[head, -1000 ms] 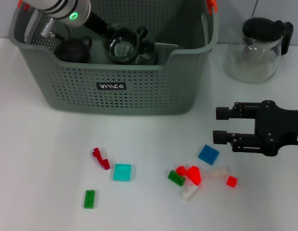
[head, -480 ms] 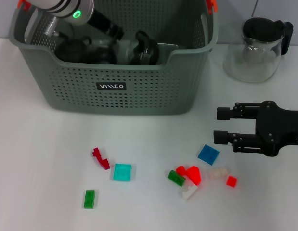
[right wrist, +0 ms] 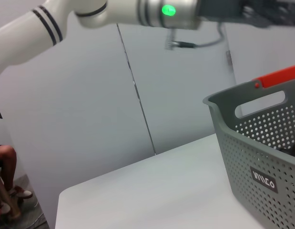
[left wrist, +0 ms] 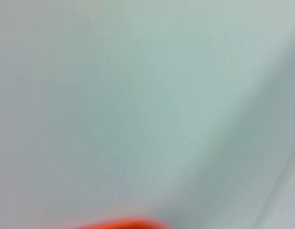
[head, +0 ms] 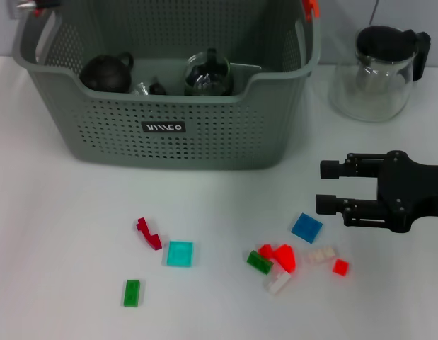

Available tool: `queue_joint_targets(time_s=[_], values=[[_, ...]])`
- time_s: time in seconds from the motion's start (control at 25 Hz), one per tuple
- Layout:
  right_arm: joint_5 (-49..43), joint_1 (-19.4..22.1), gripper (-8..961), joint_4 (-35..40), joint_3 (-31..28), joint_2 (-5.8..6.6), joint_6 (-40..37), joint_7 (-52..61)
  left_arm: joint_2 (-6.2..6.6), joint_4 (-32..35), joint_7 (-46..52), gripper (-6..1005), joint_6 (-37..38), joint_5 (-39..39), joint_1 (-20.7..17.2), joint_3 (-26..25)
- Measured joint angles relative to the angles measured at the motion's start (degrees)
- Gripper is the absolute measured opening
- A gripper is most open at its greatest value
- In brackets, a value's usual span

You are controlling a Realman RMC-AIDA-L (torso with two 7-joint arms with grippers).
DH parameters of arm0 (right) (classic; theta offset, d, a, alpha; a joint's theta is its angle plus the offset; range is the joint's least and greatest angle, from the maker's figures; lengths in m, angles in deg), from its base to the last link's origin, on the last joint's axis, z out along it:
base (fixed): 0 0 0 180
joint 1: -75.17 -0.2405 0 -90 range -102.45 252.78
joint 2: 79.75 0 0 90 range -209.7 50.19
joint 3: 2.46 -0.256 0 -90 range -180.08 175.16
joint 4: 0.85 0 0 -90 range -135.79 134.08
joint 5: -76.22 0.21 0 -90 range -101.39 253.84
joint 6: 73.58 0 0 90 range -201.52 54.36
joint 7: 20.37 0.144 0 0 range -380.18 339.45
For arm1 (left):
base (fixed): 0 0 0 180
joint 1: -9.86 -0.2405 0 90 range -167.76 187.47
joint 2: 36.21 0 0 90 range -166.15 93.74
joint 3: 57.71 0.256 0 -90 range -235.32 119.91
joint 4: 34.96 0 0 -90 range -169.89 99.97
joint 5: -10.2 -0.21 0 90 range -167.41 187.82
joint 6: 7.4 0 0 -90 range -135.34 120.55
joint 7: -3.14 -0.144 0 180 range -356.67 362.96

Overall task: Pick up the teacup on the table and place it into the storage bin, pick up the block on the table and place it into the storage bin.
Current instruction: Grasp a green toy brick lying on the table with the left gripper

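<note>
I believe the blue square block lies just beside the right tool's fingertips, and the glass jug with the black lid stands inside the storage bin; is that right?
Not quite: the glass jug with the black lid stands on the table outside the storage bin, on its right, as the head view shows. The blue square block does lie just beside the right tool and its fingertips.

This looks like a robotics lab or test room. A plain white table [head: 56,212] fills the head view as a bare work surface, holding only staged props: a grey-green storage bin [head: 169,127], a glass jug [head: 378,67] at upper right and small scattered toy blocks [head: 180,253]. The right wrist view shows blank pale wall panels [right wrist: 90,105] and, at lower left, a seated person's knee [right wrist: 4,155].
</note>
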Motion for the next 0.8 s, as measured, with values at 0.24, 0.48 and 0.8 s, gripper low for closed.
queue_joint_targets(time_s=[0.24,0.48,0.8], values=[[0.0,-0.1,674,0.0,0.0,0.0,0.0,0.0,3.51,-8.8,-10.0,421,29.0,12.8,-2.4,-18.3],[0.0,-0.4,674,0.0,0.0,0.0,0.0,0.1,1.87,-7.0,-20.5,430,38.6,9.3,-11.0,-21.8],[0.0,-1.1,674,0.0,0.0,0.0,0.0,0.3,-2.68,-6.0,-44.0,431,39.4,-5.5,-19.8,-19.9]])
